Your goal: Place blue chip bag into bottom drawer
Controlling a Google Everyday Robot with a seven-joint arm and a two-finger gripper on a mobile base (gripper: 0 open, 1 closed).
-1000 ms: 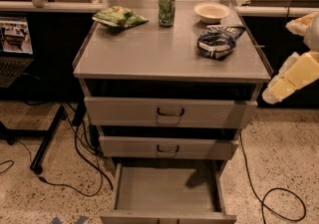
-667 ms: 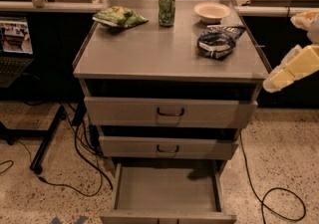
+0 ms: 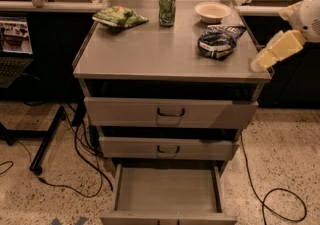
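The blue chip bag point(image 3: 218, 41) lies crumpled on the right side of the grey cabinet top point(image 3: 150, 54). The bottom drawer point(image 3: 167, 191) is pulled out and its flat grey inside holds nothing. My gripper point(image 3: 259, 63) comes in from the right edge of the view on a white arm, with pale yellow fingers at the cabinet top's right front corner. It sits to the right of and a little in front of the bag, apart from it and holding nothing.
A green chip bag point(image 3: 119, 16) lies at the back left of the top, a green can point(image 3: 167, 8) at the back middle, a white bowl point(image 3: 212, 11) at the back right. Two upper drawers point(image 3: 170, 113) with black handles stick out slightly. Cables point(image 3: 280, 204) lie on the floor.
My gripper has moved leftwards and back, from beside the cabinet's right side to the top's right front corner. The bag and drawers have not moved.
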